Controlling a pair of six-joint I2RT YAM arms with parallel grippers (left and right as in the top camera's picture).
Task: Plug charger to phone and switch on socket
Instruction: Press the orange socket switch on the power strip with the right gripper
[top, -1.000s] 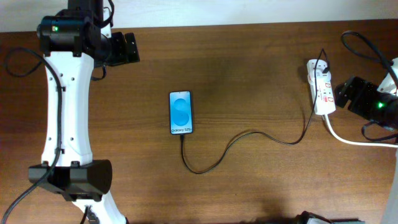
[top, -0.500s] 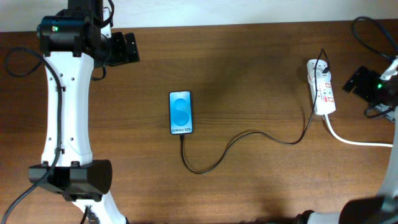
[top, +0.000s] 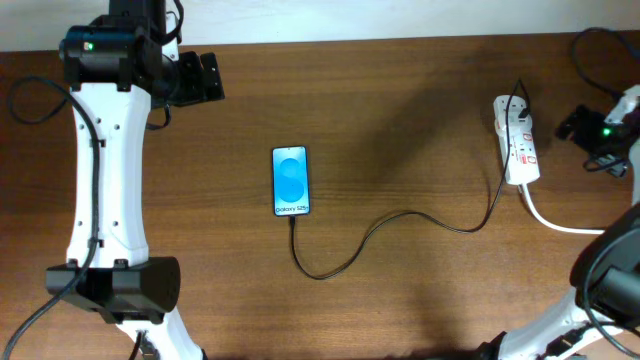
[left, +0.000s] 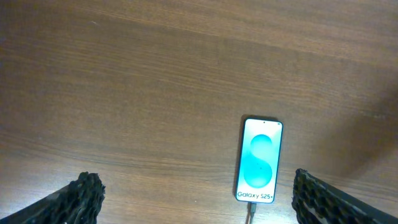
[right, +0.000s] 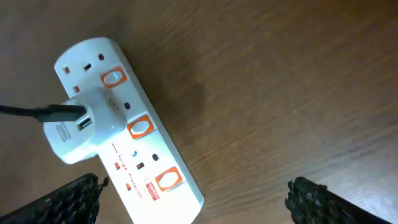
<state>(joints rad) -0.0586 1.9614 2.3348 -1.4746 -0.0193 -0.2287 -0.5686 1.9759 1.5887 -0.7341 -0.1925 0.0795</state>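
Change over the last second: your right gripper (right: 194, 202) has come down toward the socket (top: 518, 140). It was high above the table and now hangs lower, beside the strip's right side, near the right edge of the surface (top: 420, 90), jaws wide and holding nothing. The left gripper (left: 200, 196) hasn't moved. It hangs at far left, well away from everything, jaws also wide and empty. An approach like that reads as the switch press being still to come, so the task looks not yet done. The charger (top: 294, 238) already meets the bottom edge of the phone (top: 291, 181), loops down, then runs right and up to the white adapter (right: 78, 127) seated in the strip. The red switches (right: 139, 126) are too small for you to tell which way the rocker sits, so treat "on" as not confirmed. The phone lies flat mid-surface, screen up and lit blue. Its long axis runs top to bottom in the overhead view, with the text and port end toward the bottom. The socket is well apart to the right, its long axis nearly parallel to the phone's, a touch tilted. The adapter end is toward the top, and the thick white cord (top: 560, 226) leaves the lower end and heads right. Nothing is in contact with either arm.
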